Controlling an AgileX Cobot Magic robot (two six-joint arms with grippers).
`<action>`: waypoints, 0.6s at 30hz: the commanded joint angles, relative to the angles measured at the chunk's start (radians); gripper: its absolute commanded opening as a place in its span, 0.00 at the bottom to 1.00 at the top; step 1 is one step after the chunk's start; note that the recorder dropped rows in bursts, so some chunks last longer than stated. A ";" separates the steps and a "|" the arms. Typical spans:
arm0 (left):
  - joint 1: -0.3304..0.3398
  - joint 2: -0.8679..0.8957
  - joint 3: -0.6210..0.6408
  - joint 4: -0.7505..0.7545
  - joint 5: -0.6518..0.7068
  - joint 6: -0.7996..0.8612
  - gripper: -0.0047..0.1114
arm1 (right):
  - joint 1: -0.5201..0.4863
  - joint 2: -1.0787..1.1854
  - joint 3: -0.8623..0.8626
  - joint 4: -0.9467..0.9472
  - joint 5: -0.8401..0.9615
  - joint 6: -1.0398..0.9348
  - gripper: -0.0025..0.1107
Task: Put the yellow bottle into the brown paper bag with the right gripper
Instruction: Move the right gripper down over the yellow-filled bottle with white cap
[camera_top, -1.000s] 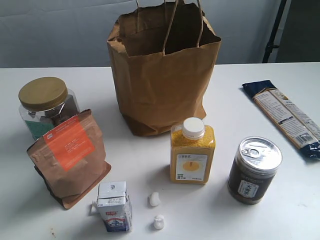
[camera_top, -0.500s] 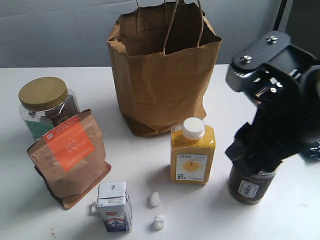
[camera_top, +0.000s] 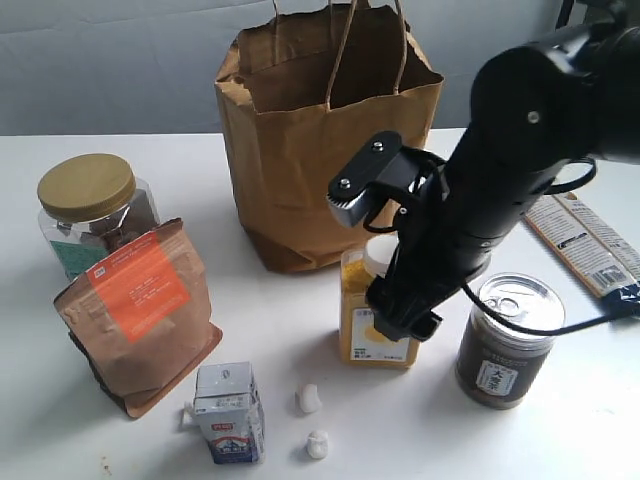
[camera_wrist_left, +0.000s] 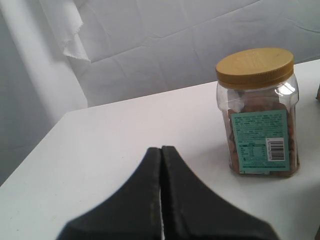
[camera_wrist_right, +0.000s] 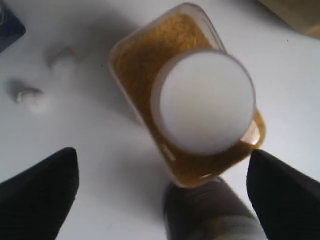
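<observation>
The yellow bottle (camera_top: 357, 312) stands upright on the white table, in front of the tall brown paper bag (camera_top: 320, 150). My right gripper (camera_top: 400, 318) hangs over the bottle and covers its right half in the exterior view. In the right wrist view the bottle's white cap (camera_wrist_right: 202, 102) lies below, and my right gripper (camera_wrist_right: 161, 152) is open, its black fingers (camera_wrist_right: 47, 180) spread wide to either side and touching nothing. My left gripper (camera_wrist_left: 161, 150) is shut and empty, high over the table; it is out of the exterior view.
A dark pull-tab can (camera_top: 508, 340) stands right beside the bottle. A brown pouch with an orange label (camera_top: 140, 310), a gold-lidded jar (camera_top: 90, 205), a small carton (camera_top: 230, 412) and two white bits (camera_top: 308, 398) are on the left. A long packet (camera_top: 585, 235) lies at the right.
My right arm has swung in from the right and come down over the yellow bottle, uncovering the can. Nothing on the table has moved.
</observation>
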 joint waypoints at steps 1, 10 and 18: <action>-0.006 -0.004 0.003 0.000 -0.009 -0.002 0.04 | 0.003 0.093 -0.045 0.008 -0.078 -0.045 0.76; -0.006 -0.004 0.003 0.000 -0.009 -0.002 0.04 | 0.003 0.196 -0.061 -0.024 -0.136 -0.055 0.73; -0.006 -0.004 0.003 0.000 -0.009 -0.002 0.04 | 0.003 0.196 -0.061 0.009 -0.109 -0.021 0.10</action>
